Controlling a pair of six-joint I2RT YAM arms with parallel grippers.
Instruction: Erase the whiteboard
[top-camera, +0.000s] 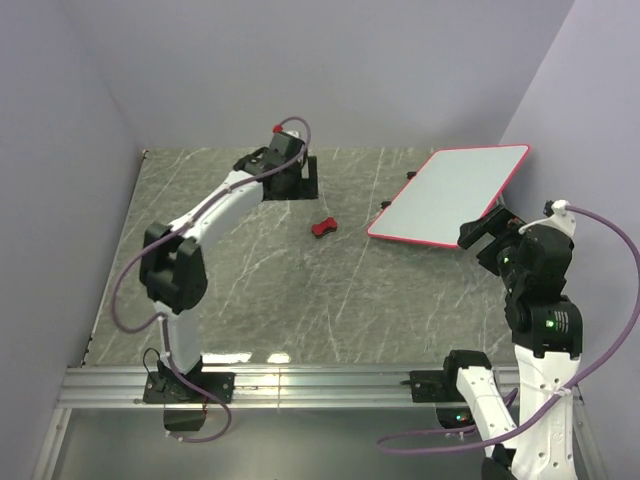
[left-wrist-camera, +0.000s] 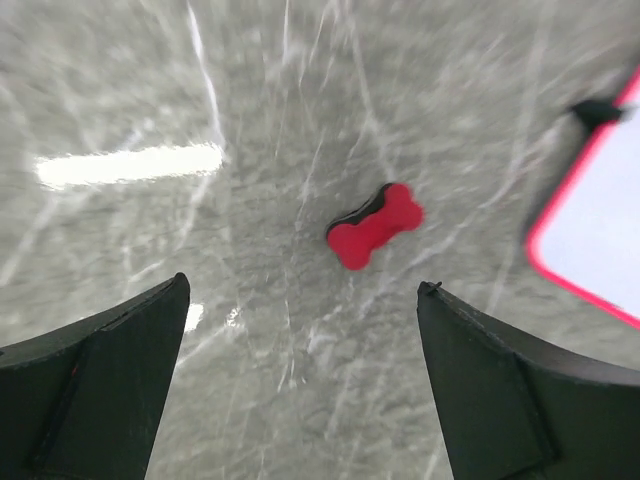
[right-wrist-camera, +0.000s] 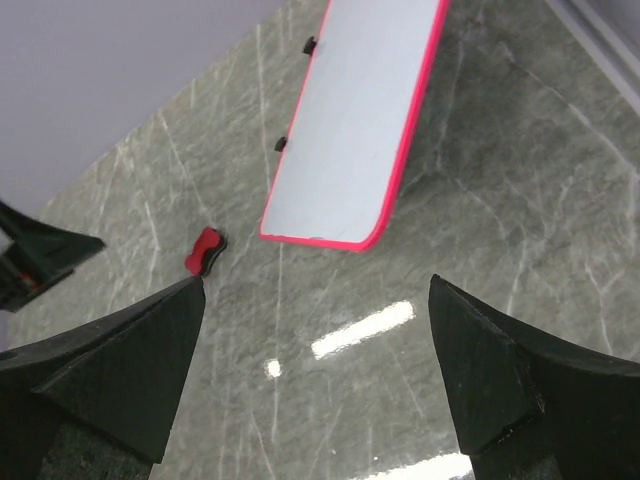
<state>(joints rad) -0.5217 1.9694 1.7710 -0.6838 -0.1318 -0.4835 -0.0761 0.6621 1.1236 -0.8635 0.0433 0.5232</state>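
Left wrist view: the left gripper (left-wrist-camera: 302, 288) has its two black fingers spread wide with nothing between them. Only their tips show, cut off by the bottom corners. Beyond them, a small red bow-shaped eraser block (left-wrist-camera: 375, 225) with a dark underside lies on the grey marble-patterned table (left-wrist-camera: 300, 100). The picture is blurred. At the right edge, only one rounded corner of the large flat white whiteboard with a thin pink-red rim (left-wrist-camera: 600, 230) comes into frame.

Right wrist view: the right gripper (right-wrist-camera: 315, 285) is also spread wide and holds nothing. The board lies on the table ahead with its far end cut off by the top edge. Its surface looks plain pale white, with no marks visible. Two small dark tabs (right-wrist-camera: 281, 144) sit on its left rim, but they are too small to identify.

Top external view: the board lies askew at the far right of the table, near the right wall. The right gripper covers part of its near edge. The eraser lies apart from the board, to its left.
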